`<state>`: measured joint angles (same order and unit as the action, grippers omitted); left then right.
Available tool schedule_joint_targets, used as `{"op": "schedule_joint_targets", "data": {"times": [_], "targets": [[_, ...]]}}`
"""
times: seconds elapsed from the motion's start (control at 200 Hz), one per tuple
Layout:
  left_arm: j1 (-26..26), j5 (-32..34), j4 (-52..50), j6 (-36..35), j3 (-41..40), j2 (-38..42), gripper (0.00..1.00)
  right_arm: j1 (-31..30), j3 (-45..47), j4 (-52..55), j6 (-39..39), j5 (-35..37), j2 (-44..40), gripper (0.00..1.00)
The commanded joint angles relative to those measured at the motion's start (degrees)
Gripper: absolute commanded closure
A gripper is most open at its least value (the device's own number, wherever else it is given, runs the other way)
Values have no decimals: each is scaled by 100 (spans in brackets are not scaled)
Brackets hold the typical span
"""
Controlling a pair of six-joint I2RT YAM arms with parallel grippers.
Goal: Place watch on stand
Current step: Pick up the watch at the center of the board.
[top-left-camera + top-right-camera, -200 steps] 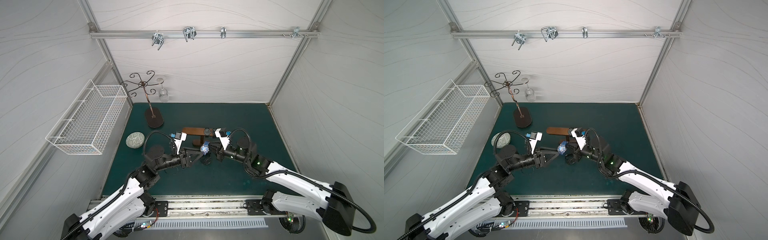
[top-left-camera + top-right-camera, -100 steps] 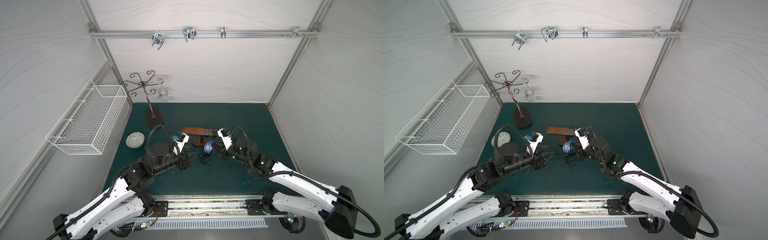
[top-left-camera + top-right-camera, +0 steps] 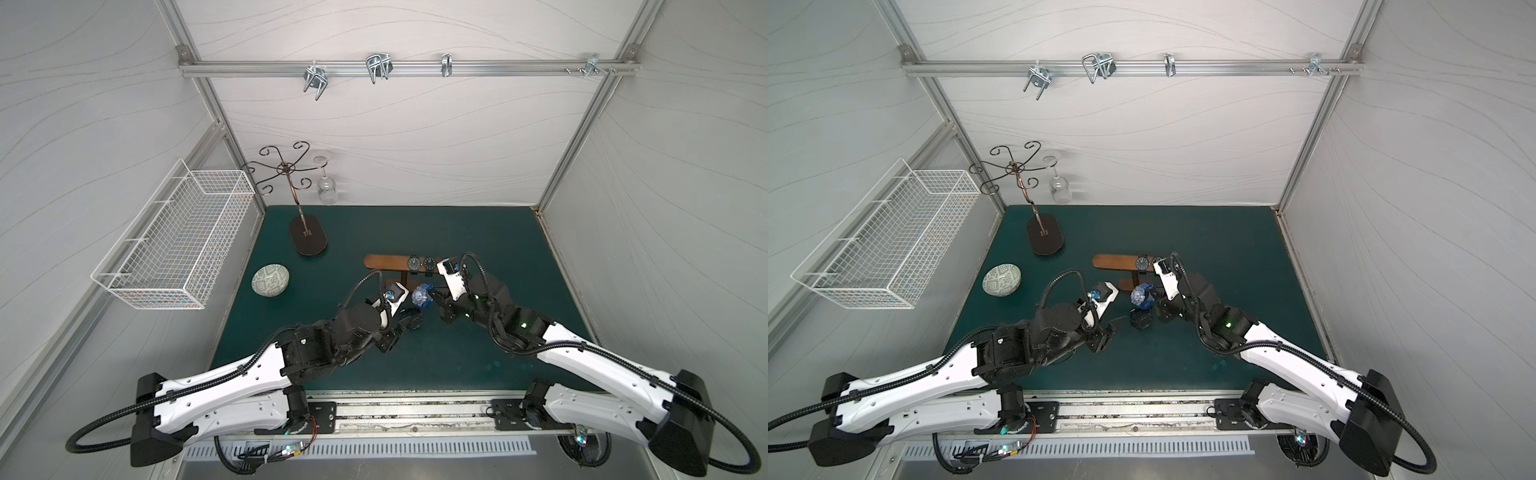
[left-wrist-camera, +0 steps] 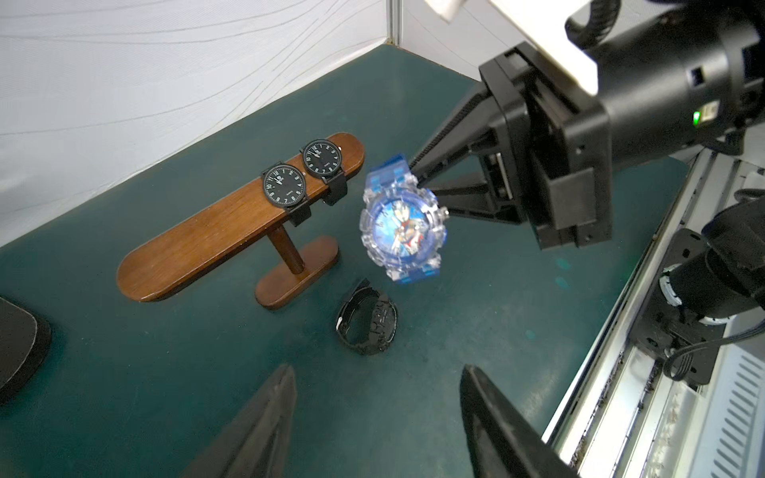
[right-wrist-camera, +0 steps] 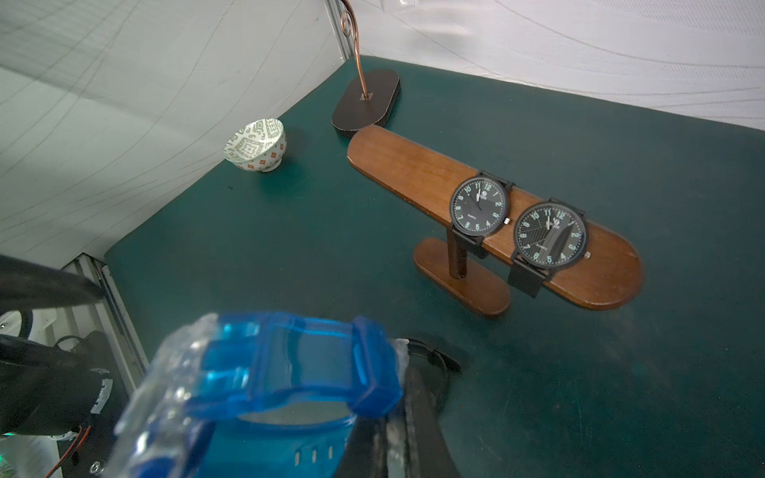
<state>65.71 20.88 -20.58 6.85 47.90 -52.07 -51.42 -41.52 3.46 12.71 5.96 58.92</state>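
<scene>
Left pincer (image 4: 374, 368) stands spread apart; right pincer (image 4: 420, 178) is clamped tight.

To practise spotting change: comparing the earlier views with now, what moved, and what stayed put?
The left hand drew back from the blue watch, then moved in closer again, open and empty. The right hand kept its grip on the strap, shifting the watch slightly rightward. The stand, its two black watches and the black watch on the mat stayed put.
</scene>
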Motion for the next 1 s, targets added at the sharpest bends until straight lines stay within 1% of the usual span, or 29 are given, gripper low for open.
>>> {"op": "schedule_joint_targets", "data": {"times": [0.0, 0.045, 0.125, 0.17, 0.205, 0.4, 0.5, 0.61, 0.71, 0.995], "targets": [[-85, -109, 535, 617, 273, 32, 30, -17, 156, -113, 109, 1, -45, 100], [-193, -307, 595, 852, 293, 15, 28, -23, 191, -183, 106, -90, -56, 100], [-432, -908, 721, 1183, 293, -37, 25, -45, 208, -213, 100, -132, -83, 100], [-472, -1069, 788, 1257, 294, -83, 19, -45, 215, -240, 92, -147, -95, 100], [-472, -1125, 785, 1264, 302, -150, 17, -52, 222, -251, 92, -177, -100, 100], [-502, -1164, 551, 1468, 466, -578, 18, -170, 236, -324, 8, -231, -135, 100], [-502, -1182, 761, 1477, 407, -598, 18, -266, 220, -334, -28, -178, -96, 100], [-502, -1067, 660, 1459, 470, -685, 19, -346, 212, -347, -36, -148, -66, 100], [-498, -1098, 824, 1477, 413, -678, 19, -373, 212, -355, -40, -139, -41, 100], [-542, -938, 671, 1494, 526, -922, 24, -491, 184, -365, -93, -55, -20, 100]]}}
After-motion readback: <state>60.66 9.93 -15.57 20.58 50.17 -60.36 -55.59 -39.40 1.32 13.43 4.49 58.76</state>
